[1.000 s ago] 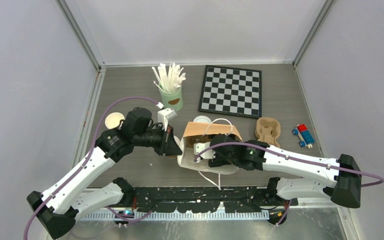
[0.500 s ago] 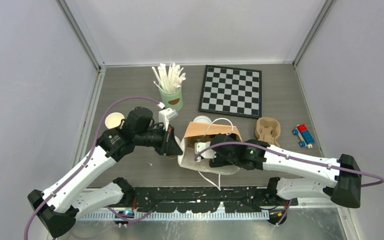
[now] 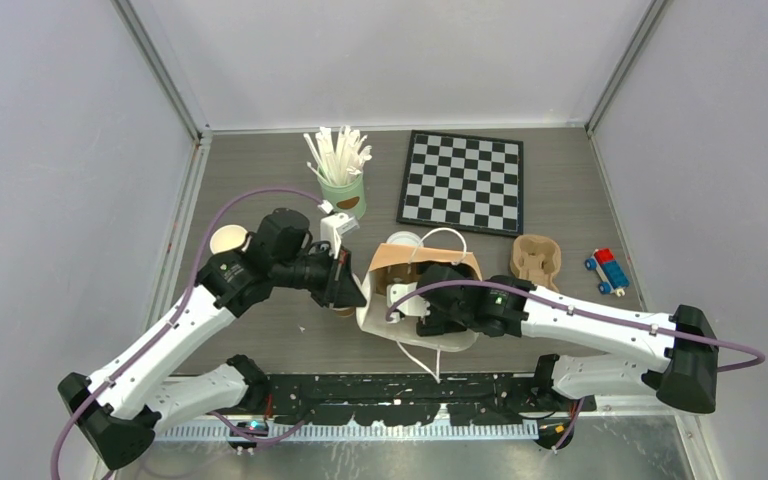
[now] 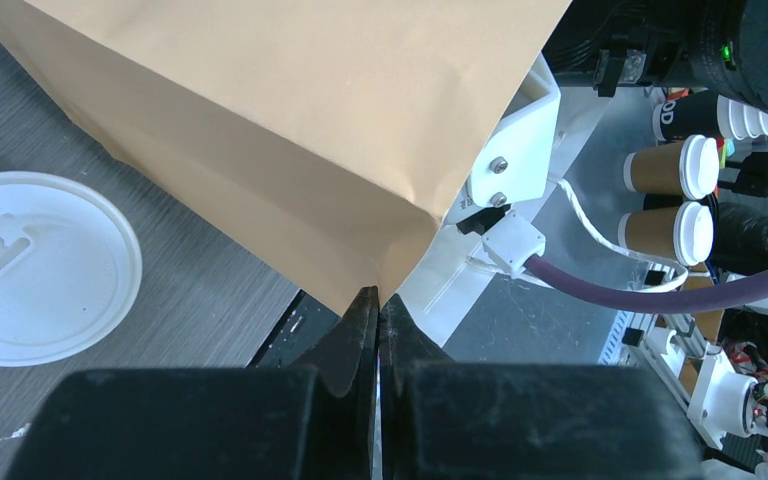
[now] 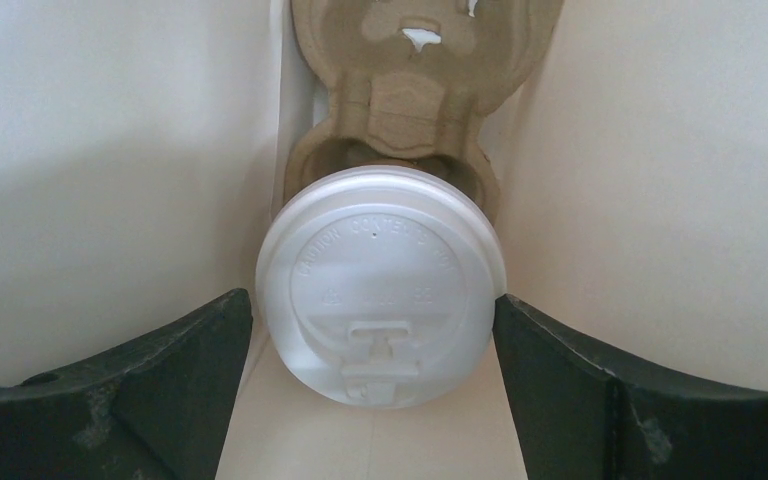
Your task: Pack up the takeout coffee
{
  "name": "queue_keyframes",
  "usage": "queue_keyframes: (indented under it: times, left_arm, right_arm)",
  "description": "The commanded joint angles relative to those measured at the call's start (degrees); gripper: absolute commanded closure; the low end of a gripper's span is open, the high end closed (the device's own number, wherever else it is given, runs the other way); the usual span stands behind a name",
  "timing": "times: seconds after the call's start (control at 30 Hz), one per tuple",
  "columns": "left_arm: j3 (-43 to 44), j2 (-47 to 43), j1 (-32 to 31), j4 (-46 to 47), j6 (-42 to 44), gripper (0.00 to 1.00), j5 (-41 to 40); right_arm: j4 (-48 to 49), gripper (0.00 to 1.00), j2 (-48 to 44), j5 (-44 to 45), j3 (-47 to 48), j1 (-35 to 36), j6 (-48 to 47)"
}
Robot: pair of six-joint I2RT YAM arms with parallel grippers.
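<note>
One lidded cup [image 5: 380, 280] is already inside the paper bag [image 3: 400, 260]. It sits in the nearer well of a pulp tray [image 5: 400, 80] that is in the bag with it, and the tray's second well beyond it shows empty. By my reading that puts the job about halfway.

The other cup [image 3: 228, 240] stands lidded on the counter [image 3: 260, 180], right beside the bag's left side. A loose lid [image 4: 40, 265] lies flat on the counter just beside the bag. What is left, I judge, is to seat that cup in the empty well.

The right hand [image 5: 372, 298] is reached into the bag. Its fingers are spread wide on either side of the packed cup's lid, close beside the rim and, as far as I can see, not squeezing it. The left hand [image 4: 378, 305] is closed, pinching the bag's edge at a corner on the bag's left side.

The packed cup points its lid at the right hand and the bag's mouth. Its long axis runs from lid to base, away from that hand and deeper into the bag. Whether that leaves it upright or tipped over I cannot tell. The other cup stands lid up, with its long axis vertical.
</note>
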Motion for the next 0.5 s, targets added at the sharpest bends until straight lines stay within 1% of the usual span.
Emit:
queue_keyframes:
  times: [0.0, 0.23, 0.3, 0.47]
  left_arm:
    - [2.5, 0.8, 0.1, -1.2, 1.1, 1.00, -1.1]
    - [2.8, 1.8, 0.0, -0.9, 1.0, 1.00, -1.2]
    - [3.1, 2.2, 0.0, -0.8, 1.0, 1.00, -1.2]
    - [3.5, 3.0, 0.0, -0.6, 1.0, 1.00, -1.3]
  right_arm:
    - [-1.9, 0.06, -1.6, -1.4, 2.1, -0.3, 0.0]
    - [-2.1, 0.05, -2.1, -2.5, 3.0, -0.2, 0.4]
    - [-2.0, 0.04, -2.5, -2.5, 3.2, -0.3, 1.0]
    - [-2.6, 0.03, -3.0, -1.7, 3.6, -0.2, 1.3]
